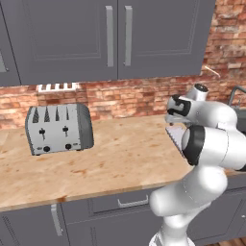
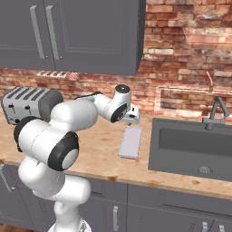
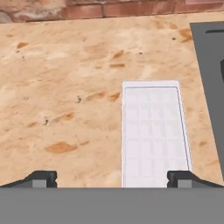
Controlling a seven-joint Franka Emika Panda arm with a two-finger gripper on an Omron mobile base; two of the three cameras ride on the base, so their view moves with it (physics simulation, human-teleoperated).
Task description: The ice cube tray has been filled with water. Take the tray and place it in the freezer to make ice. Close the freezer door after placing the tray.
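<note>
Ice cube tray [image 3: 154,133] flat on wooden counter [image 3: 65,100], beside sink edge [image 3: 210,65]; end effector [image 3: 112,178] wide apart above.

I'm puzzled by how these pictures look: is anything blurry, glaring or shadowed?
Left base view: soft even light, faint shadow beside the chrome four-slot toaster. Right base view: the pale flat ice cube tray looks slightly soft. Hand view: tray's grid is washed out, no glare on the wooden counter.

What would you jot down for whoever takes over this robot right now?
Hand: open, empty, hovering above the counter, with one finger over the near end of the ice cube tray.
Tray: flat on the counter, between the toaster and the sink, close beside the sink.
Done: nothing gripped yet.
Left: grasp the tray, carry it into the freezer, shut the freezer door.
</note>
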